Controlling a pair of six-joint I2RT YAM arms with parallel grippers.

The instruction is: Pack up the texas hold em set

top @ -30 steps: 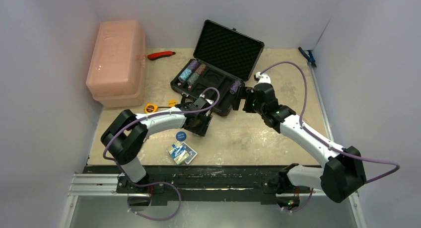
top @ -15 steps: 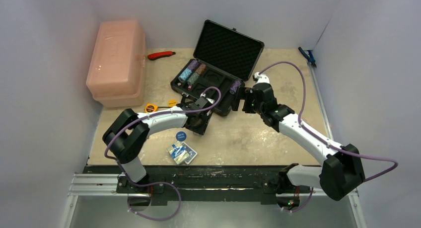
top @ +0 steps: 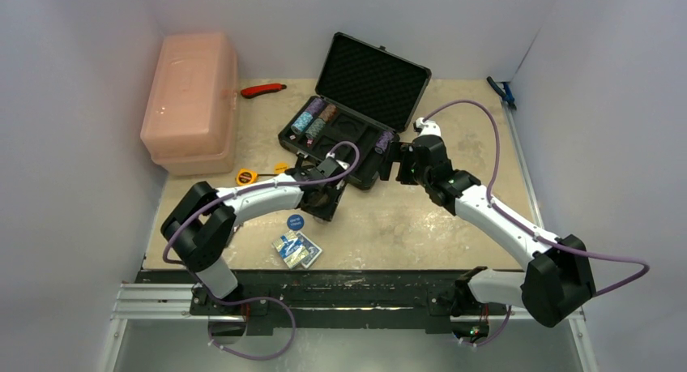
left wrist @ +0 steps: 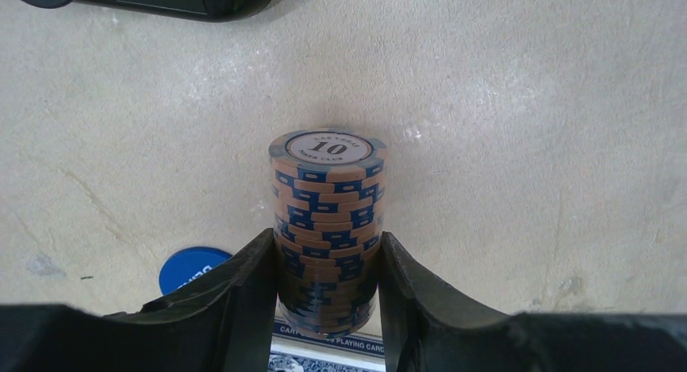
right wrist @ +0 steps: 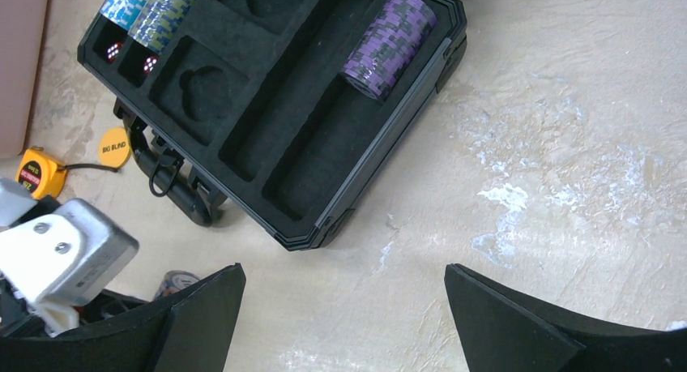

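Two fingers [left wrist: 243,299] of the left tool [left wrist: 328,262] are pressed against an orange-and-blue chip stack [left wrist: 327,202], pinching it between them with its "10" face showing. Whether it touches the table [left wrist: 518,145] I cannot tell. The round blue disc [left wrist: 191,268] lies just left of that tool, and the card deck [left wrist: 324,349] peeks out under the stack. The right tool [right wrist: 344,275] is spread wide, holding nothing. The open black case [right wrist: 308,145] lies just ahead of it, with a purple chip stack [right wrist: 387,44] lying in its foam.
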